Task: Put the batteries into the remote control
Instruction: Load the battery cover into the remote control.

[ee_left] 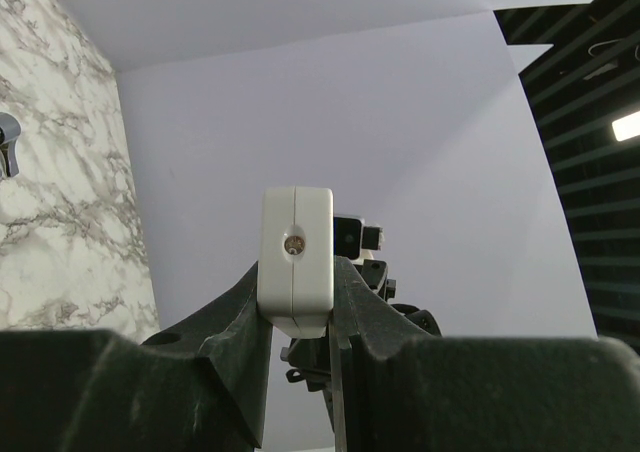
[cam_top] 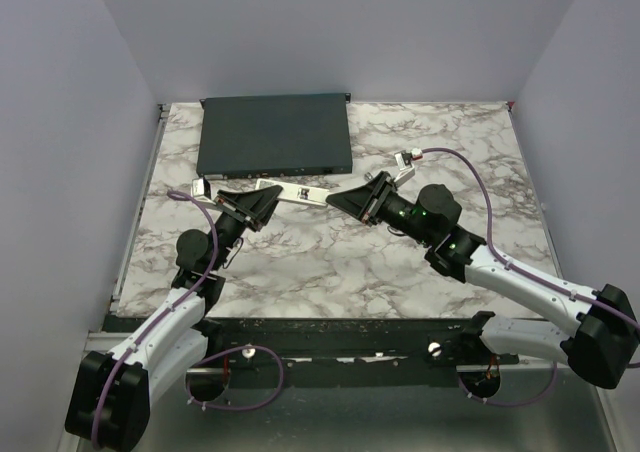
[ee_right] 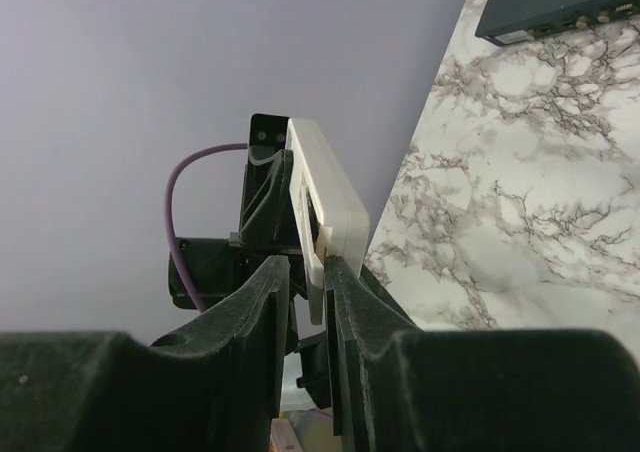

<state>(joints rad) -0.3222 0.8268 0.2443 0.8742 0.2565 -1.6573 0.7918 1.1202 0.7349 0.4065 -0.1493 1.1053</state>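
- Top view: the left end of the remote (cam_top: 301, 191) sticks out past the left gripper's fingers; its right end is at the right gripper's tips.
- Left wrist: remote seen end-on, length hidden.
- Right wrist: box (ee_right: 560, 2) clipped by the top edge; dark recess in the remote's side, possibly the battery bay, contents unreadable.

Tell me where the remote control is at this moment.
In the top view, the remote control is near the middle of the table, held near its left end by the left gripper, with the right gripper part open at its right end, just in front of the dark-grey box.
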